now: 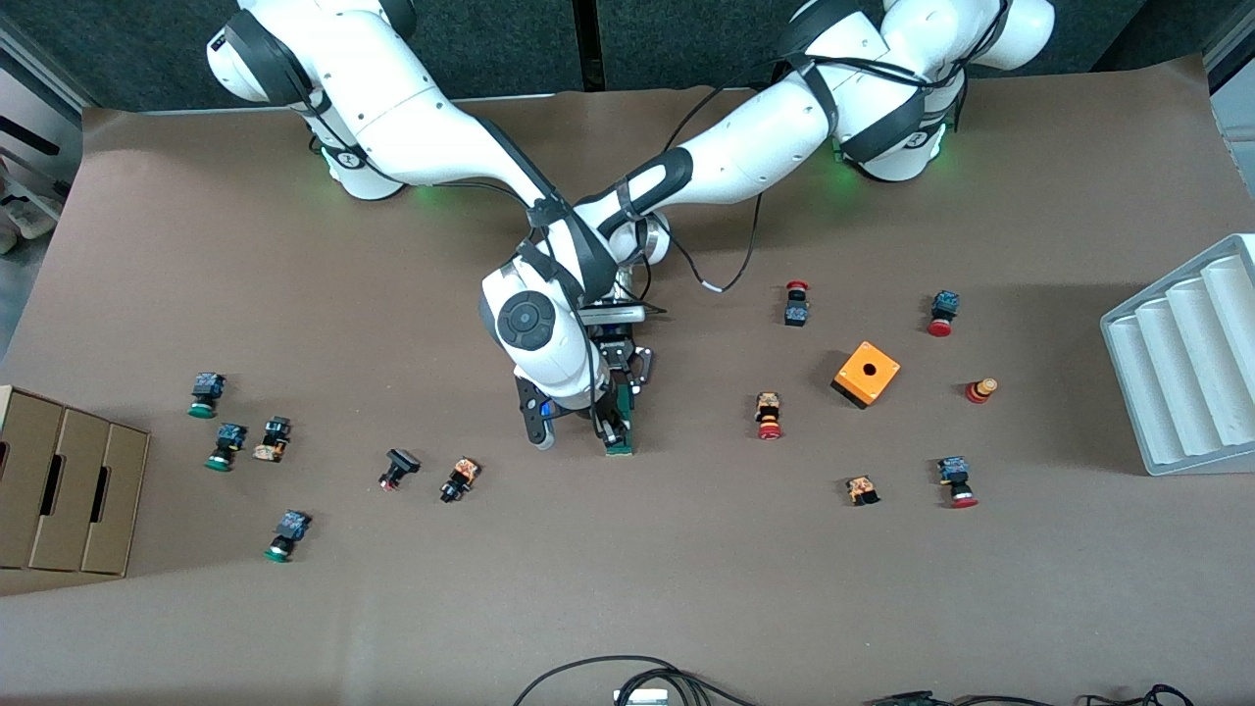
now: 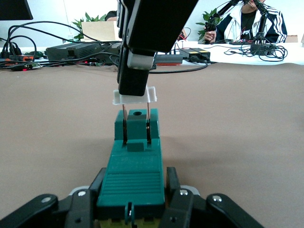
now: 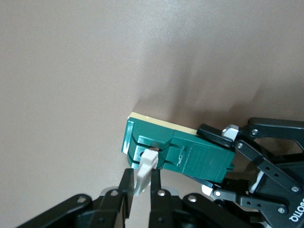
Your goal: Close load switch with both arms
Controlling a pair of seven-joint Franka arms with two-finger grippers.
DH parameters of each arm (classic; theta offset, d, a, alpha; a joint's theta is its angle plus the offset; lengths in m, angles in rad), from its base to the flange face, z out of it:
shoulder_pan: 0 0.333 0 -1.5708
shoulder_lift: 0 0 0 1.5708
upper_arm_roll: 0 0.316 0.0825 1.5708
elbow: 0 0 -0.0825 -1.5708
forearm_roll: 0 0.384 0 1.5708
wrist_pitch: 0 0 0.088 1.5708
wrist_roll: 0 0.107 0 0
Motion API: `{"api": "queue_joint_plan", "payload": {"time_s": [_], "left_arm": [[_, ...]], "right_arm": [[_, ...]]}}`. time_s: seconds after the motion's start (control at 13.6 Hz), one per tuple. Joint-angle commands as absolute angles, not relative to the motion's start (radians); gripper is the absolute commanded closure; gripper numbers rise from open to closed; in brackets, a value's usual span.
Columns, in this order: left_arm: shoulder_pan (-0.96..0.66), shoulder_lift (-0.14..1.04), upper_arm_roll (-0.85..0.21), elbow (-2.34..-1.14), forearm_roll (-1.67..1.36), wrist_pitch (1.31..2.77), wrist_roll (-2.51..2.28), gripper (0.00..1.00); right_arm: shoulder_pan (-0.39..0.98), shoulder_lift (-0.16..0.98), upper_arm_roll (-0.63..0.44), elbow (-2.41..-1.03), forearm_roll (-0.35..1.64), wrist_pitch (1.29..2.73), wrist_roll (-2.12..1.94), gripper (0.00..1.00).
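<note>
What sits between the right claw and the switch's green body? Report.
Left wrist view: the white lever, pinched by the right claw, with two pins running into the switch, which the left claw grips at the table's middle.

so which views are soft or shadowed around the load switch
Left wrist view: load switch is sharp, the bright background washed out. Right wrist view: left gripper slightly soft, a shadow on the table above the switch. Front view: the arms hide most of the switch.
</note>
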State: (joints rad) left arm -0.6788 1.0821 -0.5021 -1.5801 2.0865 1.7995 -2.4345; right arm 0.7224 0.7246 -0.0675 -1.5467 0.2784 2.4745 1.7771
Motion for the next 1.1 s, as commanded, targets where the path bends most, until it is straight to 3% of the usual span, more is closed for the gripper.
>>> {"api": "queue_joint_plan", "payload": {"time_s": [0.0, 1.03], "left_arm": [[-0.701, 1.104, -0.506, -1.545, 2.108, 1.799, -2.418, 0.47], [-0.703, 1.104, -0.502, -1.545, 2.108, 1.799, -2.419, 0.47]], "right_arm": [[0.713, 0.779, -0.066, -1.477, 0.284, 2.488, 1.773, 0.81], [0.695, 0.839, -0.066, -1.393, 0.293, 2.479, 1.775, 0.81]]}}
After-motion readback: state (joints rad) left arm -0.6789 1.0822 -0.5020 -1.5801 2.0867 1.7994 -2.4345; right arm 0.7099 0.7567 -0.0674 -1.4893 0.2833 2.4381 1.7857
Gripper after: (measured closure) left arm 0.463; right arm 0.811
